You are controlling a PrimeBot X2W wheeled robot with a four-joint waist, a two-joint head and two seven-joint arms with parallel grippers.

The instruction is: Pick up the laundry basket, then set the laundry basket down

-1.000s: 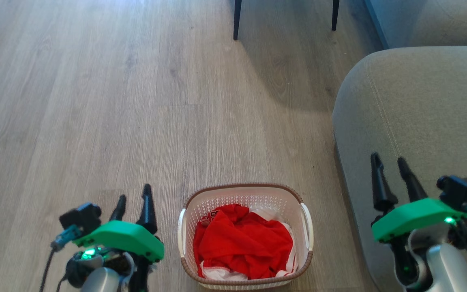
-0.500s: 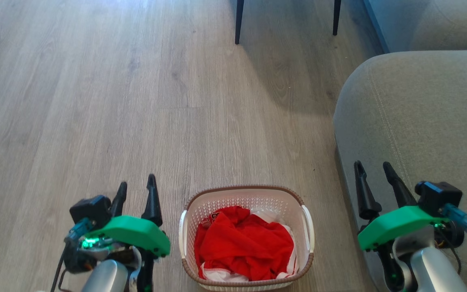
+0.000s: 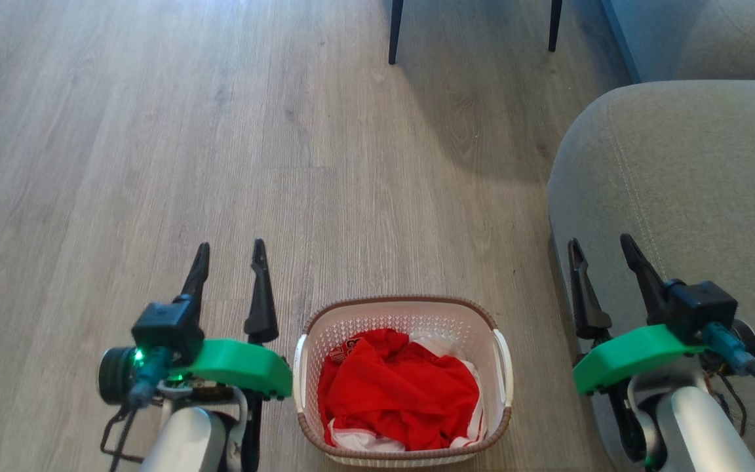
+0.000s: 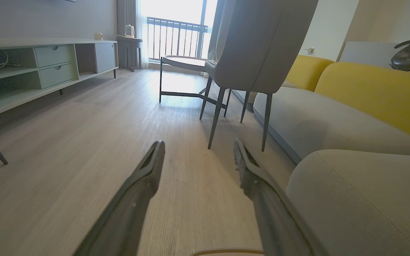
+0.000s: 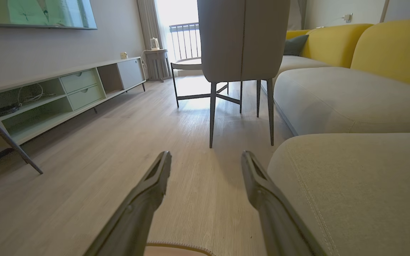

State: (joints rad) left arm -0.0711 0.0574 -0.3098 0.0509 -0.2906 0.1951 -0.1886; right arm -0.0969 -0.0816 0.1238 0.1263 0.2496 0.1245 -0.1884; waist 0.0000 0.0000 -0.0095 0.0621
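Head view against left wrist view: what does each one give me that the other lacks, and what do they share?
Head view: the inside of the laundry basket with a red garment, and the open right gripper. Left wrist view: a low cabinet, balcony railing, yellow cushions and the chair back. Shared: the open left gripper, wood floor, grey sofa, chair legs, and the laundry basket's brown rim.

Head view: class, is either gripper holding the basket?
No, the left gripper and the right gripper both stand open and empty, one on each side of the basket.
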